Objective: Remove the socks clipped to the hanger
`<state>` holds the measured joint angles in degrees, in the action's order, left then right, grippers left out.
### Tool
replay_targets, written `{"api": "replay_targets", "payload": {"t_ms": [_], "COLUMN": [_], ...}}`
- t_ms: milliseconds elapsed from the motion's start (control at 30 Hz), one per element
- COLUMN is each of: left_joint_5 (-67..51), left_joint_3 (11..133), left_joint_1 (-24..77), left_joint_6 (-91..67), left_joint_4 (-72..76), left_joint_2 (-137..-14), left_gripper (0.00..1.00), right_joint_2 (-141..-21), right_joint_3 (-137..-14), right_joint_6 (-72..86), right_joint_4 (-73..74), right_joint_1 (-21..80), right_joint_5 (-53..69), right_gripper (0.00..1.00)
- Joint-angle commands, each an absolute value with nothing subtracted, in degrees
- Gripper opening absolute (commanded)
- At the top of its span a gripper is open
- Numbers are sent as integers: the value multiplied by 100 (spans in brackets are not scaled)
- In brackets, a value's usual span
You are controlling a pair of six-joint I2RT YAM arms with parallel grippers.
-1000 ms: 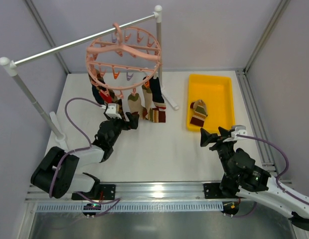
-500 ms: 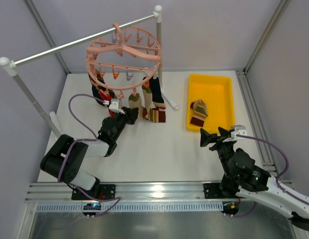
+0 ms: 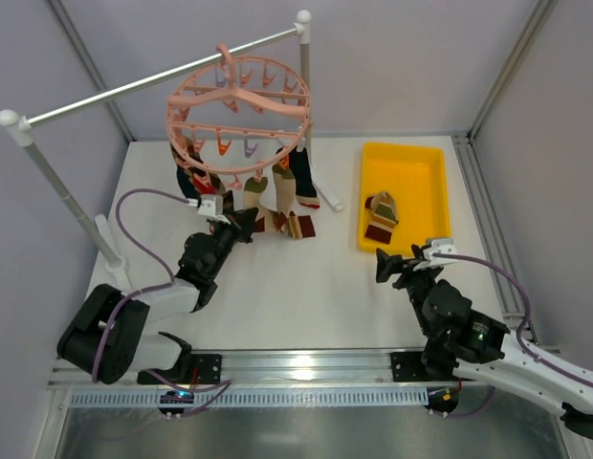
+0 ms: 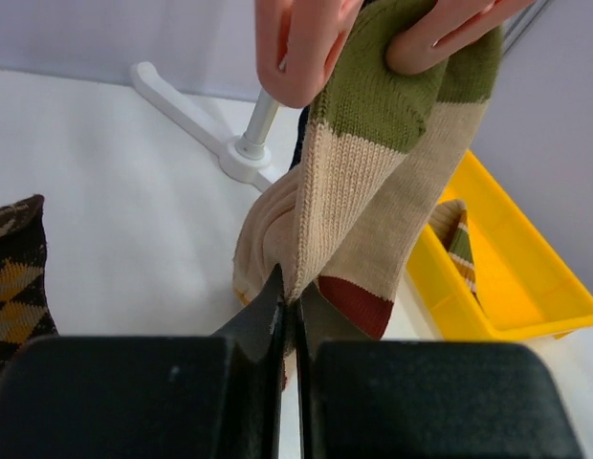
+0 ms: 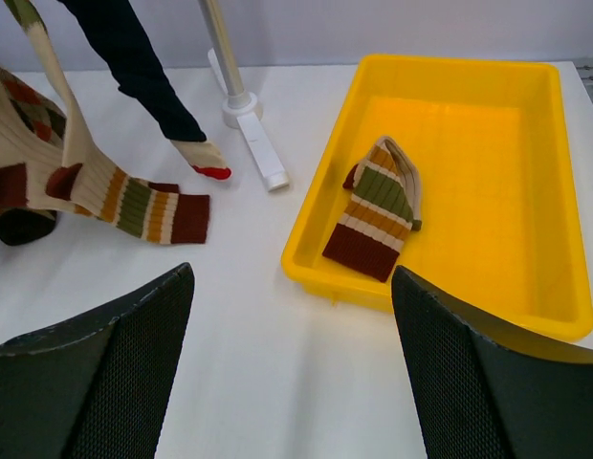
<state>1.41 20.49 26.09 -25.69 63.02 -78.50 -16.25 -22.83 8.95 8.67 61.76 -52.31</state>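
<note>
left gripper (image 3: 247, 222): pinched shut on the lower edge of a tan sock (image 4: 373, 182), just above its red-brown toe.
sock: green band on top, held by one pink clip (image 4: 296, 48); it runs slanted from the gripper up to the hanger (image 3: 237, 105).
other socks (image 3: 292, 196): hang just beside it on the right, with striped ends lying on the table (image 3: 306, 287); dark ones hang on the left of the ring.
right gripper (image 3: 400, 265): fingers spread wide, holding nothing, well above the table and near the front edge of the tray (image 3: 411, 172).
change vs 0.5 s ago: hanger ring tilts differently, hanging socks have swung a little, left elbow sits lower and more to the left, right gripper has shifted slightly left.
table: white and flat; the yellow tray at right holds one striped sock (image 5: 376, 206).
room: hanger hooks on a grey rail (image 3: 134, 86) on white posts; plain grey walls (image 3: 392, 57) behind.
</note>
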Motion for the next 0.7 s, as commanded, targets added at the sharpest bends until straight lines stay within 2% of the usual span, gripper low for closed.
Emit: {"api": "replay_targets", "payload": {"t_ms": [0,333,667], "left_joint_5": [211,159,-219], "left_joint_3": [1812,1573,2056], "left_joint_1": [2654,2918,2988], "left_joint_6": [-2654,-2786,-2892], "left_joint_4": [6066,3166,538], "left_joint_2": [-7077,-4388,-2787], "left_gripper": [0,0,0], "right_joint_2": [-2212,-4311,-6502], "right_joint_3": [-2505,-3523,-5913], "right_joint_6": [791,142,44], "right_joint_4": [563,-1167,-809], "right_joint_1": [6161,6082,5783], "right_joint_5": [-5204,-3991,-2620], "right_gripper": [84,84,84]}}
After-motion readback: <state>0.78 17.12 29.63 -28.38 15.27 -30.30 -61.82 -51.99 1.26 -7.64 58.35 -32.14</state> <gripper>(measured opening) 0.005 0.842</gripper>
